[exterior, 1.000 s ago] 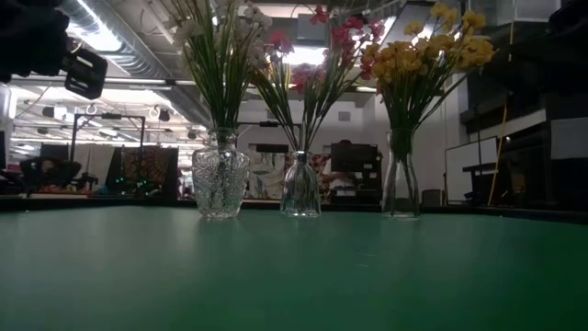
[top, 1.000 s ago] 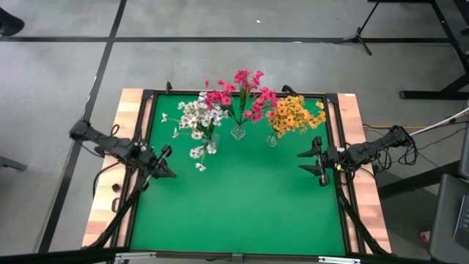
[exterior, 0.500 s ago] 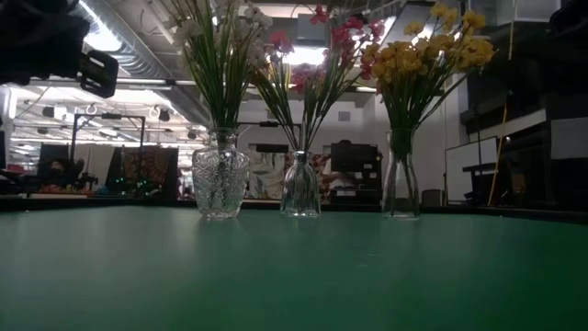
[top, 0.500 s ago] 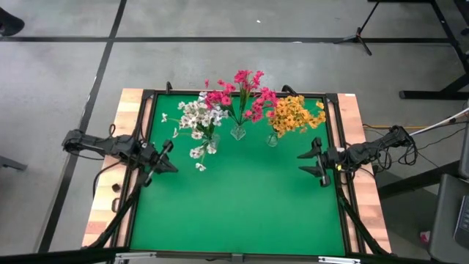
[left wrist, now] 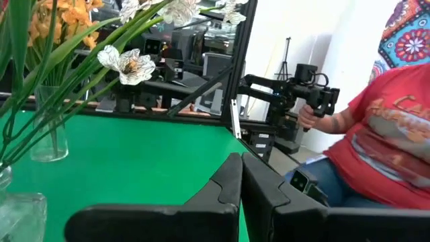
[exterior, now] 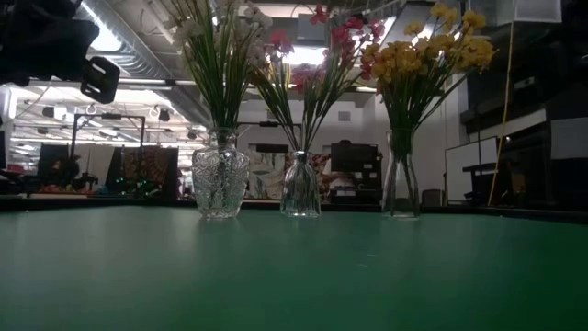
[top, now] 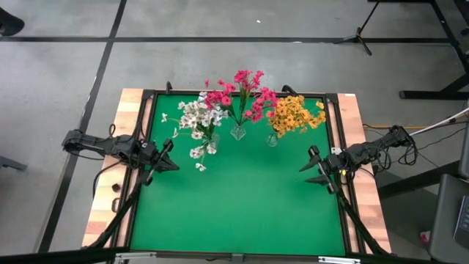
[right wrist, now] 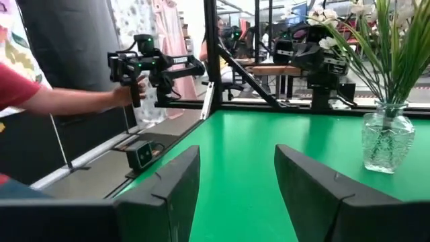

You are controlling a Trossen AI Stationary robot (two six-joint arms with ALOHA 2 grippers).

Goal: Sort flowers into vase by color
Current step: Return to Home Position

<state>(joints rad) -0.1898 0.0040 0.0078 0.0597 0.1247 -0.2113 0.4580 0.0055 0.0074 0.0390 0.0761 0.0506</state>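
Three glass vases stand on their bases in a row at the green table's far side. White flowers (top: pixel 198 121) stick by their stems into the left vase (exterior: pixel 220 179). The pink flowers (top: pixel 238 95) fill the middle vase (exterior: pixel 300 188), and the yellow-orange flowers (top: pixel 293 114) fill the right vase (exterior: pixel 401 179). My left gripper (top: pixel 165 158) (left wrist: pixel 240 188) hovers shut near the table's left edge, empty. Over by the right edge, my right gripper (top: pixel 315 169) (right wrist: pixel 235 168) hovers open and empty.
A black frame (top: pixel 146 110) rims the green mat, with wooden strips (top: pixel 110 183) outside it. A person in a red shirt (left wrist: pixel 390 128) holds a handle device (left wrist: pixel 312 87) beyond the table's near edge; a hand with the same device (right wrist: pixel 144 64) shows there too.
My left arm has drawn back toward the table's left edge, its gripper shifting only slightly. My right gripper has turned a little and slipped slightly toward the near edge. The flowers and vases have stayed put.
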